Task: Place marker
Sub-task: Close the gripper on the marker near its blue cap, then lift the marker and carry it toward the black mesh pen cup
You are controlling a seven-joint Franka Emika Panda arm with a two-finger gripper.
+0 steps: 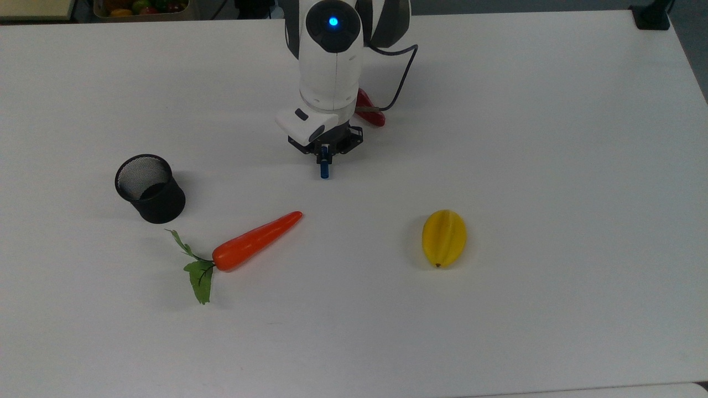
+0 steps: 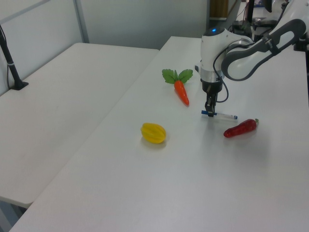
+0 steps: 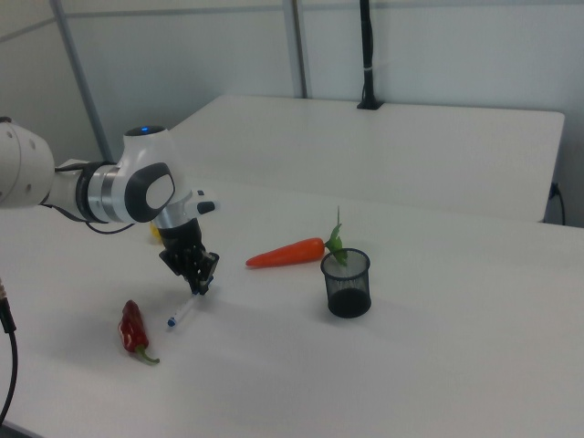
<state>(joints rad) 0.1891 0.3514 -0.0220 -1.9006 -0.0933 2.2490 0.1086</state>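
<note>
The gripper (image 1: 325,156) points straight down near the middle of the white bench (image 1: 553,166), its fingers clenched on the marker (image 1: 324,167) close to the blue cap. In the left view the gripper (image 2: 209,110) grips the marker (image 2: 220,115) at its capped end, and the white barrel runs level toward the left view's right, just over the bench surface; whether it touches the bench I cannot tell. In the right view the marker (image 3: 183,310) slants down from the gripper (image 3: 197,286) toward the chili (image 3: 133,329), which lies near its free end but apart from it. In the top view the chili (image 1: 369,110) sits partly hidden behind the arm. The carrot (image 1: 255,241) lies below the gripper in the top view, its leaves (image 1: 196,271) pointing toward the top view's lower left. The black mesh cup (image 1: 149,188) stands upright just beside the leaves, well apart from the marker. The yellow starfruit (image 1: 444,237) lies alone toward the top view's right.
</note>
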